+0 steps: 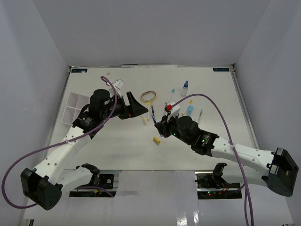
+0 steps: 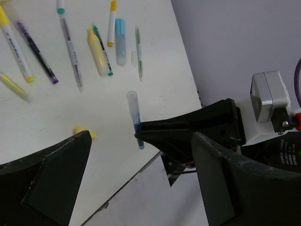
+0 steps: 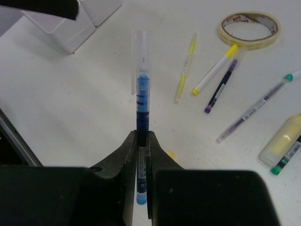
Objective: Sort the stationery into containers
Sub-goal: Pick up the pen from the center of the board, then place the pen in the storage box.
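Pinching the blue pen (image 3: 141, 94) is the right claw (image 3: 142, 141), both fingers squeezed tight on the barrel, with the clear cap sticking out forward over the middle of the desk (image 1: 197, 146). The left claw (image 1: 138, 105) hangs just beside it, spread wide with nothing in it. The white tray (image 1: 66, 113) sits at the desk's left edge, well apart from the pen. The tape ring (image 3: 248, 44) and the other pens (image 3: 214, 70) lie loose on the desk.

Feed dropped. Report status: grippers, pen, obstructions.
Right gripper shut on blue pen. Left gripper open, empty. Tray far left; left gripper sits between it and pen.
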You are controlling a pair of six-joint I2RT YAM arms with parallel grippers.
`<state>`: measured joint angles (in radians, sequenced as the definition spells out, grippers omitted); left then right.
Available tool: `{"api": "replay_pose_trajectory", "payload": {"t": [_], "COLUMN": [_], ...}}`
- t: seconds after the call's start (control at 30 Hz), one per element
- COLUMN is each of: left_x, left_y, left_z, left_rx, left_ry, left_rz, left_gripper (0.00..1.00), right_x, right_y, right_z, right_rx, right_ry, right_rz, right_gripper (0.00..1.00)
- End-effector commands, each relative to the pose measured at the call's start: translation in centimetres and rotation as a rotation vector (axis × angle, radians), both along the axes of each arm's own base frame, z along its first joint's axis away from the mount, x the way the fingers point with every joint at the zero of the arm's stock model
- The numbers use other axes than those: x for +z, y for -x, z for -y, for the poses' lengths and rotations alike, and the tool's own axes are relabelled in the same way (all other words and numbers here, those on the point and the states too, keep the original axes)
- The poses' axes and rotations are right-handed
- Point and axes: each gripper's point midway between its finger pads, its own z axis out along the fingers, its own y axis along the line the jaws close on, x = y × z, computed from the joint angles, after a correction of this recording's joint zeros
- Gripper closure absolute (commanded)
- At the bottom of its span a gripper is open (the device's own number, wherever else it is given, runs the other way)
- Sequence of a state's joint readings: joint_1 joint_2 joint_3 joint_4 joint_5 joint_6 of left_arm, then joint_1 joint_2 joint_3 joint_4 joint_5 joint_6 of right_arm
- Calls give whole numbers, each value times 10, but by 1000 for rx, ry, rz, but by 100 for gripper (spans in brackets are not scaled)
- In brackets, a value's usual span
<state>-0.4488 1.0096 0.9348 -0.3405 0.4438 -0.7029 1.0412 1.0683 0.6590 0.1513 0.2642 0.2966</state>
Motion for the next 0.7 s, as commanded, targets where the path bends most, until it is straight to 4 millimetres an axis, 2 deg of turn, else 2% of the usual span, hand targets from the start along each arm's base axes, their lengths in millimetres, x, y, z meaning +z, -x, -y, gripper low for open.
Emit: {"api": "replay_pose_trajectory", "payload": {"t": [0.0, 0.07, 0.17, 0.3, 0.47, 0.67], "left_x": [25, 21, 15, 5, 0, 2], "left_y": [-1, -6, -9, -7, -10, -12], "left_z": [27, 33, 42, 56, 61, 66], "left_rx": [-10, 13, 30, 23, 45, 48], "left_ry": [34, 28, 23, 6, -2, 15], "left_rz": [33, 18, 4, -5, -2, 13], "left_gripper": [2, 2, 8, 25, 40, 59], "right_x": [43, 47, 55, 62, 64, 65], "right_y": [-6, -8, -8, -9, -10, -10], "right_z": [-18, -20, -20, -21, -21, -20], "right_rx": [49, 48, 46, 42, 40, 34], "right_ry": [-98, -105, -130, -154, -165, -169], "right_rz": [133, 144, 161, 173, 181, 185], "right_gripper": [92, 92, 92, 92, 92, 92]}}
